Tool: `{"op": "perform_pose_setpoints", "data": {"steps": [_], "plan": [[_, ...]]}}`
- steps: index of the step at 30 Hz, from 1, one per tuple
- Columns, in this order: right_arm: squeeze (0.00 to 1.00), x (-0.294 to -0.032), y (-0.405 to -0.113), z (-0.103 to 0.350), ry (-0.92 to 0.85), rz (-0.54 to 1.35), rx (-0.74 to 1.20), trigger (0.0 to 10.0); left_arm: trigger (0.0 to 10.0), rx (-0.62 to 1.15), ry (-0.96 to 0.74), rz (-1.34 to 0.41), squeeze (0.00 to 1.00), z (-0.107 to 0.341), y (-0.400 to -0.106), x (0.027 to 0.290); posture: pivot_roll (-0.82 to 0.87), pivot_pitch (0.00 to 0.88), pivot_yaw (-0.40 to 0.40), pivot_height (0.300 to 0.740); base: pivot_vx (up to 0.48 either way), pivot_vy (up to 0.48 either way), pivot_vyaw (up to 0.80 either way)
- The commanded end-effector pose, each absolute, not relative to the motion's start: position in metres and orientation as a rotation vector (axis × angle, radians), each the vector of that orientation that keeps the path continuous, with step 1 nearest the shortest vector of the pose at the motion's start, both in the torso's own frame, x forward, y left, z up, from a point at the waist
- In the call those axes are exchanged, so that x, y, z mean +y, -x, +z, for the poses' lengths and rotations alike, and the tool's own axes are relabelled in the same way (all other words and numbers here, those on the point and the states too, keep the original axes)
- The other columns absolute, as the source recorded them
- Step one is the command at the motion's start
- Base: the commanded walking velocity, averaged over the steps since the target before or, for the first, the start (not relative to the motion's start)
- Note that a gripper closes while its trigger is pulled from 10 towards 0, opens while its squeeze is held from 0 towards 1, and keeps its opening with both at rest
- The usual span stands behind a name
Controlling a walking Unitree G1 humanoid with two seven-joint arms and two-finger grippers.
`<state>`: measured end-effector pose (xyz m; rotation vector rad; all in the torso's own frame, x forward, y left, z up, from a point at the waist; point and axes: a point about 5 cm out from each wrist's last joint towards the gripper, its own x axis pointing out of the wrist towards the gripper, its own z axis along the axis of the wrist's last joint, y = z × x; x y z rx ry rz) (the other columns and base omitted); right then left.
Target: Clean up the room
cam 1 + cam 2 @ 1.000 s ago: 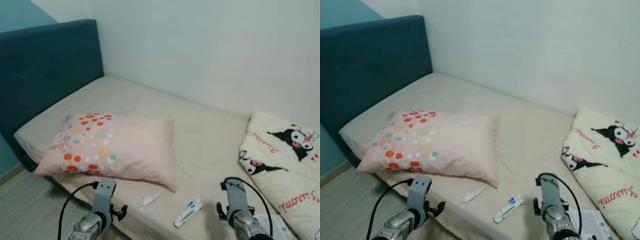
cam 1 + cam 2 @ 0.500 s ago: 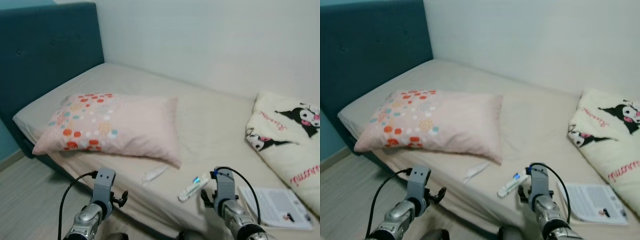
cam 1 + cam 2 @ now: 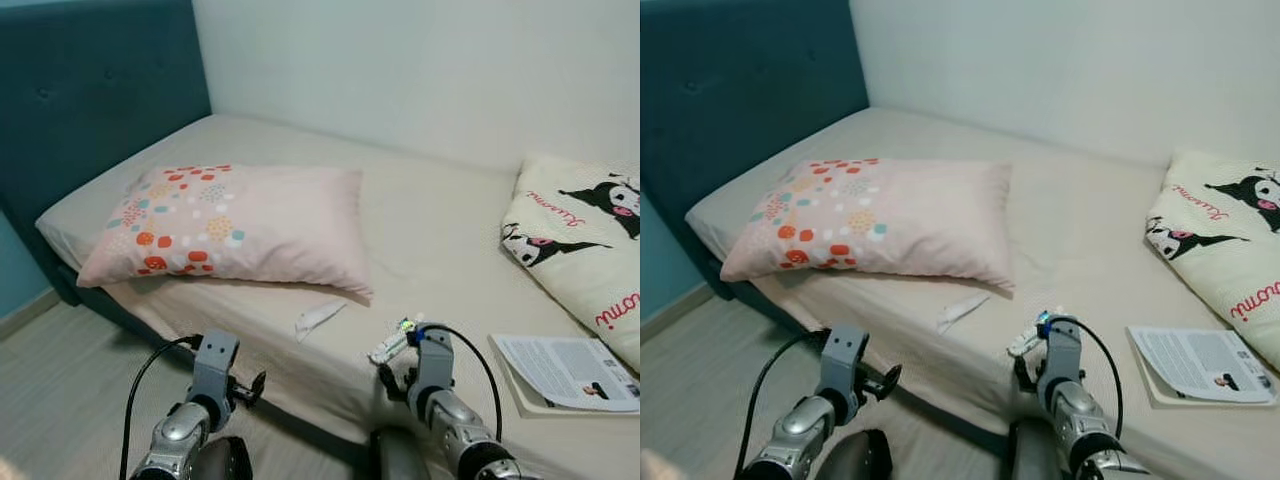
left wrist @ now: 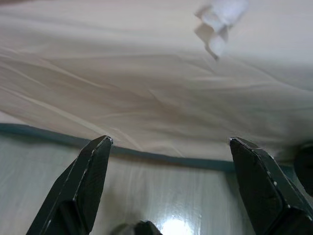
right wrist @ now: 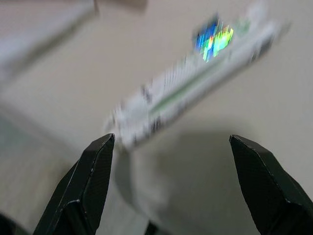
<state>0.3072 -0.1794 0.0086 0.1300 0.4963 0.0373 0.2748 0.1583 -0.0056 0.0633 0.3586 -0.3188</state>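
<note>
Right now I judge I'm lining up my right gripper (image 5: 168, 188), fingers spread wide, on the toothpaste box (image 3: 392, 345) lying at the bed's (image 3: 440, 240) near edge; next I must lower and close across it. The wrist view shows the box just ahead; the head view shows the pillow (image 3: 225, 225) and booklet (image 3: 565, 370), with the left gripper (image 4: 171, 188) spread and idle.

Both head views look forward and down over the bed (image 3: 420, 230). Each wrist camera sights between its own spread fingers: the left toward the mattress edge, the right close above the toothpaste box (image 5: 195, 78).
</note>
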Motion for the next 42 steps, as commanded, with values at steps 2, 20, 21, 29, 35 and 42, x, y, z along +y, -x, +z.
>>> {"op": "perform_pose_setpoints", "data": {"steps": [2,20,21,29,35,42], "plan": [[0.00,-0.182,-0.322,0.029,-0.158,0.021,0.374,10.0,10.0,0.337,-0.072,-0.345,0.00,-0.004,-0.273,0.156,0.00,0.142,-0.028,0.517,0.000,0.000,0.00],[0.00,-0.180,-0.335,0.043,-0.176,-0.051,0.348,10.0,10.0,0.235,-0.085,-0.423,0.00,0.006,-0.260,0.149,0.04,0.278,0.002,0.517,0.000,0.000,0.00],[0.00,-0.180,-0.339,0.047,-0.185,-0.072,0.346,10.0,10.0,0.204,-0.095,-0.425,0.00,0.013,-0.262,0.151,0.05,0.300,0.004,0.517,0.000,0.000,0.00],[0.00,-0.192,-0.346,0.057,-0.197,-0.162,0.353,0.0,10.0,0.024,-0.076,-0.463,0.00,0.065,-0.275,0.144,0.07,0.359,0.018,0.517,0.000,0.000,0.00],[0.00,-0.199,-0.342,0.051,-0.199,-0.200,0.391,0.0,10.0,-0.130,-0.027,-0.669,0.00,0.121,-0.287,0.110,0.07,0.372,0.017,0.517,0.000,0.000,0.00],[0.00,-0.208,-0.335,0.045,-0.206,-0.226,0.391,0.0,10.0,-0.162,-0.040,-0.804,0.00,0.137,-0.290,0.090,0.04,0.363,0.031,0.517,0.000,0.000,0.00]]}}
